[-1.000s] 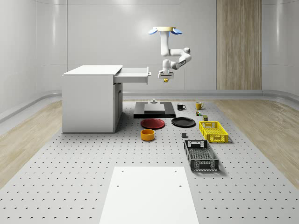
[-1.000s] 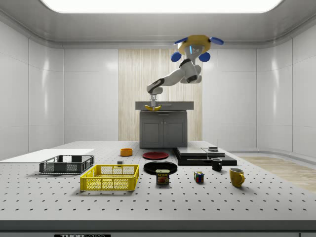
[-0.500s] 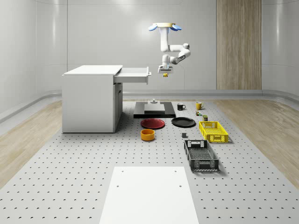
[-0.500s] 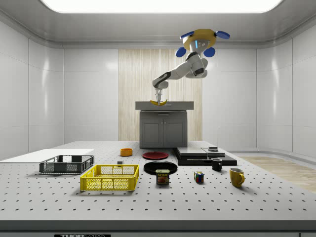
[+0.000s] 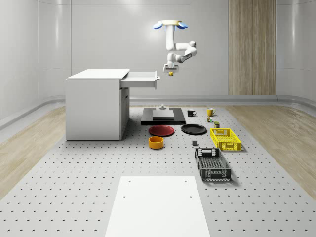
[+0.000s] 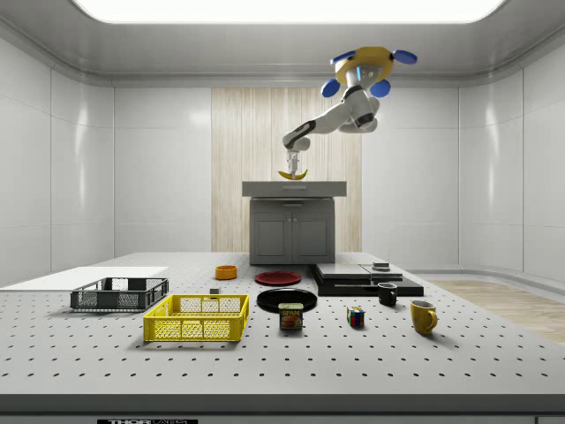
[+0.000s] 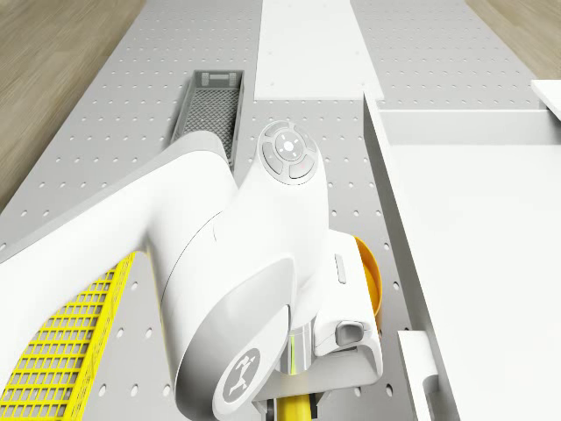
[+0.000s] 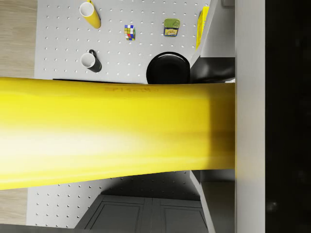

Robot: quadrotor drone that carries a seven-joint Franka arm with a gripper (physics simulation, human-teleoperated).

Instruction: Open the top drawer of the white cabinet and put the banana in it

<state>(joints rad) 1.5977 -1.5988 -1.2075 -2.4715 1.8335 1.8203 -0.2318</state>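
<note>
Gripper [image 6: 292, 165] pinching the banana [image 6: 293, 174], drone [image 5: 169, 24] hovering at 2 o'clock off the white cabinet [image 5: 95, 106]. Top drawer [image 5: 140, 79] is already open, so only the drop-in is left, I'd say.

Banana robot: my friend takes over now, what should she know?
Hand: shut on the banana, held in the air.
Drone: hovers high, beside the pulled-out end of the top drawer.
White cabinet: its top drawer is already open.
Done: drawer opened, banana picked up and lifted above drawer height.
Left: bring the banana over the drawer, lower it in, let go.
</note>
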